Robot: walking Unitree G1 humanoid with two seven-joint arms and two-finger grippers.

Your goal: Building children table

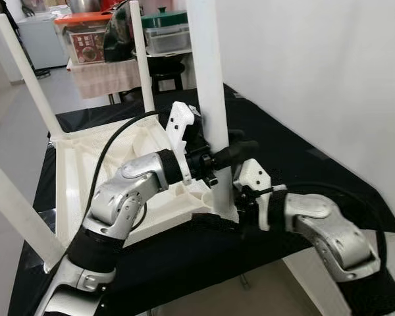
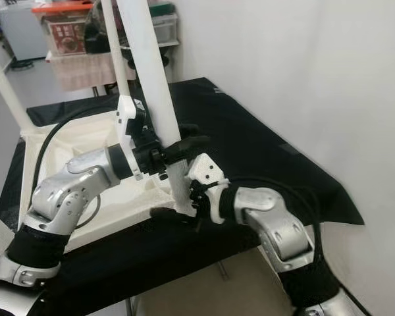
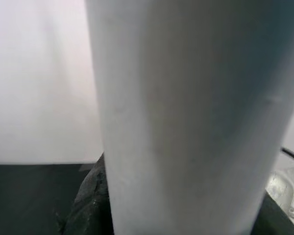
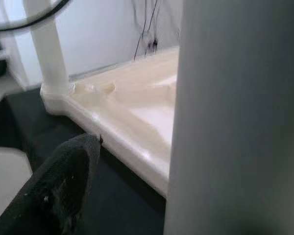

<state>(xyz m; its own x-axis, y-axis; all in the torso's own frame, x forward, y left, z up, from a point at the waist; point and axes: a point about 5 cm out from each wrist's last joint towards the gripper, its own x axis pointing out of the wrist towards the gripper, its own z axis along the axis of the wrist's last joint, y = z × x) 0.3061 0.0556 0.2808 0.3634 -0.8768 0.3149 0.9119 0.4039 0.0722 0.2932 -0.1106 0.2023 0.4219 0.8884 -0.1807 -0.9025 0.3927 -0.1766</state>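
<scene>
Table leg (image 1: 207,79) top out of frame

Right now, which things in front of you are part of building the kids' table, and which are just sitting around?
Part of the job:
- upturned white tabletop
- near-corner leg, held by left gripper partway up, with right gripper open near its base
- three other legs, e.g.

Just lying about:
- black cloth under the table
- storage boxes on the far table
</scene>
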